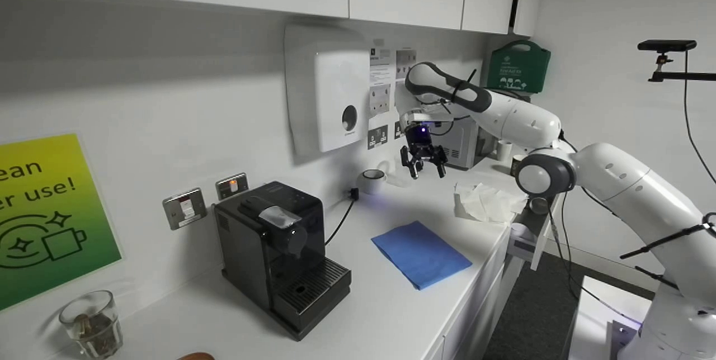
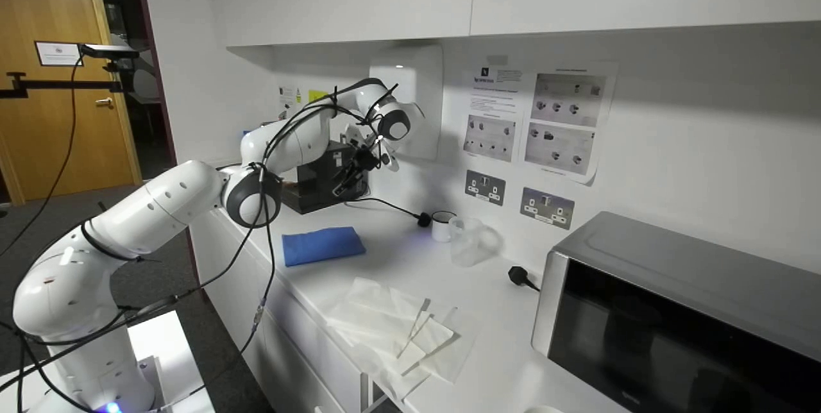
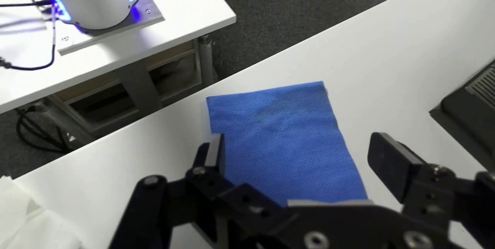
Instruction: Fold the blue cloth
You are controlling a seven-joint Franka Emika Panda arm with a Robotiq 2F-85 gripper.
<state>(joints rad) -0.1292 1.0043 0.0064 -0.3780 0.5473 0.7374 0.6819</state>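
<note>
Blue, thin and soft, one roughly rectangular fabric cloth (image 1: 422, 254) lay flat on the white table (image 1: 380, 304), lower than the two black jaws and well apart from them. The jaws stood spread wide and had hold of nothing. In the wrist view the cloth showed in the gap between them: one jaw covered part of its left-hand edge, the other stood just outside its right-hand edge, and its lower end was hidden.

The cloth lay between one black, box-shaped coffee machine (image 1: 268, 237) and one heap of thin white sheets (image 2: 385, 317), too overlapped to count. Near the pale wall (image 1: 168, 86) stood one white cup with a dark rim (image 2: 442, 230) and, just beside it, one translucent plastic container (image 2: 465, 245). Beyond the coffee machine stood one clear glass tumbler (image 1: 95, 326) with something brown inside; past the heap stood one silver microwave with a dark door (image 2: 667, 313).

The wall carried one white plastic dispenser (image 1: 341, 91), two printed paper notices (image 2: 494, 108) with grey photographs and, in an exterior view, two grey double sockets (image 2: 485, 188). Farthest along, in an exterior view, one green first-aid case (image 1: 517, 69) with a handle showed near the corner.
</note>
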